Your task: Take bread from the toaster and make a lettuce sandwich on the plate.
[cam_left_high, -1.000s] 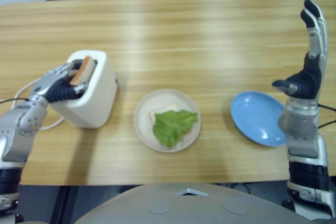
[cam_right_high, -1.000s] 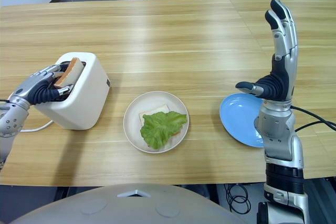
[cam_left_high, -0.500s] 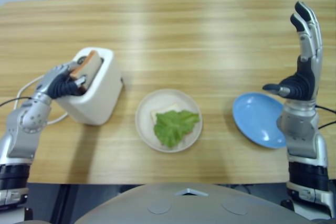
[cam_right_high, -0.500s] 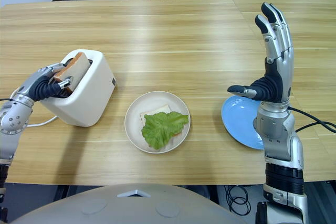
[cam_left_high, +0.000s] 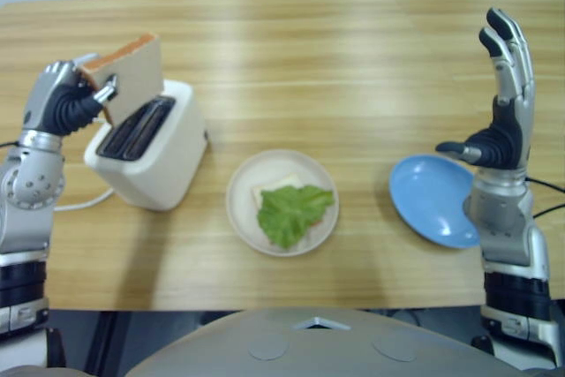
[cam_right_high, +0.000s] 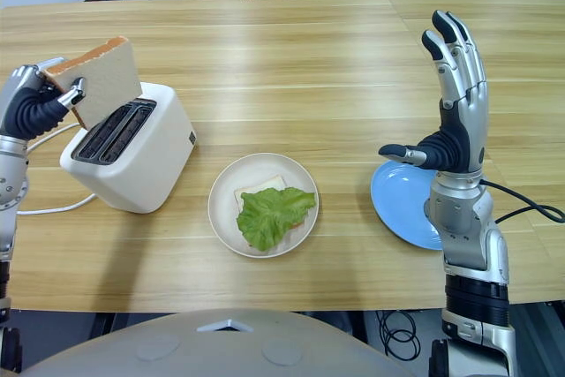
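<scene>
The left hand (cam_left_high: 64,103) grips the bread (cam_left_high: 131,72) just above the toaster (cam_left_high: 159,169) at left, the right hand (cam_left_high: 505,121) is spread empty, and next the bread should top the lettuce (cam_left_high: 291,211).

Table (cam_right_high: 291,68): toaster (cam_right_high: 132,165), plate (cam_right_high: 221,209), blue dish (cam_right_high: 399,200), seemingly cord (cam_right_high: 40,210)

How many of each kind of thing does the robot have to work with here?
Bread slices: 2, held slice and plated slice
Plates: 2, cream plate and blue plate
Toaster: 1
Lettuce leaf: 1
Total: 6
</scene>
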`<state>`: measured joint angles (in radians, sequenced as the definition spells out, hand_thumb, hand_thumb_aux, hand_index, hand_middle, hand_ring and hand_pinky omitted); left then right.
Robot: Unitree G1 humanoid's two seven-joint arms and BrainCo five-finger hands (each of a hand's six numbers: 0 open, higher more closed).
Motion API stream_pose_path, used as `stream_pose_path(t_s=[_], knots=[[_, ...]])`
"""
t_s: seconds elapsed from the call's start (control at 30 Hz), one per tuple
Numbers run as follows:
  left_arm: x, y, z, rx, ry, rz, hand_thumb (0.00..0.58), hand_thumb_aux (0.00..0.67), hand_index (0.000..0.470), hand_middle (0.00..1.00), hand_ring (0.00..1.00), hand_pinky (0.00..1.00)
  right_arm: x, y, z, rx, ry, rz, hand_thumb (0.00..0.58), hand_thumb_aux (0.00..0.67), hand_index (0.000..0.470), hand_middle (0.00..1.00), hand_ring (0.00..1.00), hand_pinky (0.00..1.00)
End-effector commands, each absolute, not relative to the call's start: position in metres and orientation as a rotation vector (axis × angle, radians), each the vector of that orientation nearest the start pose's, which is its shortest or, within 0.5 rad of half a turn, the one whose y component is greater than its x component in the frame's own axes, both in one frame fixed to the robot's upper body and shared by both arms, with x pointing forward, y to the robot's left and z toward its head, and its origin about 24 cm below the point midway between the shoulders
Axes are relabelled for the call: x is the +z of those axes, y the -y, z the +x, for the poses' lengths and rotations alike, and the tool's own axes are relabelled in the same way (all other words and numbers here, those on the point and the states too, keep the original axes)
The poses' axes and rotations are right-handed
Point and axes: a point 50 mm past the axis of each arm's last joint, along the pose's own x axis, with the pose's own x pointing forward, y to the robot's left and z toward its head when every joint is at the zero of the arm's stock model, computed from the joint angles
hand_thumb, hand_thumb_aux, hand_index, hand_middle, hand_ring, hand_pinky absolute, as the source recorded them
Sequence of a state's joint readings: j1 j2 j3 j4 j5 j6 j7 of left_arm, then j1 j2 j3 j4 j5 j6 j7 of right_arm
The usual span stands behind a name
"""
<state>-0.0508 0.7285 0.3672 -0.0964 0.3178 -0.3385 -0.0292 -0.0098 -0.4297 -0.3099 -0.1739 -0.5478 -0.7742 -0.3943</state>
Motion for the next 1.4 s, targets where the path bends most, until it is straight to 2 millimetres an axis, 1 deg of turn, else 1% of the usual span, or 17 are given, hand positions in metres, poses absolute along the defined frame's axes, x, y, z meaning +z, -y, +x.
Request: stream_pose_path(t_s=[0.03, 0.1, 0.13, 0.23, 0.3, 0.4, 0.6, 0.77, 0.93, 1.1, 1.3, 1.4], knots=[[0.213, -0.29, 0.233, 0.187, 0.613, 1.082, 0.58, 0.67, 0.46, 1.0, 1.0, 1.0, 0.173, 0.227, 0.208, -0.258, 1.072, -0.89, 0.0, 0.0, 0.0, 0.0, 0.0, 0.0], [0.216, -0.281, 0.233, 0.164, 0.651, 1.074, 0.58, 0.67, 0.46, 1.0, 1.0, 1.0, 0.172, 0.227, 0.209, -0.259, 1.068, -0.888, 0.0, 0.0, 0.0, 0.0, 0.0, 0.0], [0.216, -0.271, 0.234, 0.123, 0.68, 1.072, 0.58, 0.67, 0.46, 1.0, 1.0, 1.0, 0.172, 0.227, 0.21, -0.259, 1.064, -0.888, 0.0, 0.0, 0.0, 0.0, 0.0, 0.0], [0.213, -0.249, 0.237, 0.037, 0.731, 1.07, 0.58, 0.67, 0.46, 1.0, 1.0, 1.0, 0.171, 0.228, 0.213, -0.26, 1.057, -0.886, 0.0, 0.0, 0.0, 0.0, 0.0, 0.0], [0.206, -0.233, 0.24, -0.03, 0.756, 1.08, 0.58, 0.67, 0.46, 1.0, 1.0, 1.0, 0.17, 0.228, 0.215, -0.257, 1.051, -0.881, 0.0, 0.0, 0.0, 0.0, 0.0, 0.0], [0.188, -0.202, 0.244, -0.154, 0.792, 1.144, 0.58, 0.67, 0.46, 1.0, 1.0, 1.0, 0.168, 0.228, 0.22, -0.223, 1.02, -0.889, 0.0, 0.0, 0.0, 0.0, 0.0, 0.0], [0.165, -0.169, 0.243, -0.264, 0.882, 1.221, 0.58, 0.67, 0.46, 1.0, 1.0, 1.0, 0.163, 0.225, 0.226, -0.137, 0.975, -0.921, 0.0, 0.0, 0.0, 0.0, 0.0, 0.0], [0.149, -0.158, 0.245, -0.299, 0.908, 1.261, 0.58, 0.67, 0.46, 1.0, 1.0, 1.0, 0.161, 0.224, 0.229, -0.087, 0.943, -0.926, 0.0, 0.0, 0.0, 0.0, 0.0, 0.0], [0.133, -0.149, 0.245, -0.324, 0.966, 1.277, 0.58, 0.67, 0.46, 1.0, 1.0, 1.0, 0.152, 0.217, 0.235, 0.031, 0.88, -0.953, 0.0, 0.0, 0.0, 0.0, 0.0, 0.0], [0.118, -0.142, 0.244, -0.349, 1.019, 1.256, 0.58, 0.67, 0.46, 1.0, 1.0, 1.0, 0.133, 0.208, 0.242, 0.214, 0.769, -1.01, 0.0, 0.0, 0.0, 0.0, 0.0, 0.0], [0.094, -0.128, 0.237, -0.408, 1.047, 1.189, 0.58, 0.67, 0.46, 1.0, 1.0, 1.0, 0.106, 0.201, 0.251, 0.452, 0.582, -1.123, 0.0, 0.0, 0.0, 0.0, 0.0, 0.0], [0.085, -0.123, 0.236, -0.427, 1.06, 1.179, 0.58, 0.67, 0.46, 1.0, 1.0, 1.0, 0.095, 0.2, 0.254, 0.528, 0.514, -1.164, 0.0, 0.0, 0.0, 0.0, 0.0, 0.0]])
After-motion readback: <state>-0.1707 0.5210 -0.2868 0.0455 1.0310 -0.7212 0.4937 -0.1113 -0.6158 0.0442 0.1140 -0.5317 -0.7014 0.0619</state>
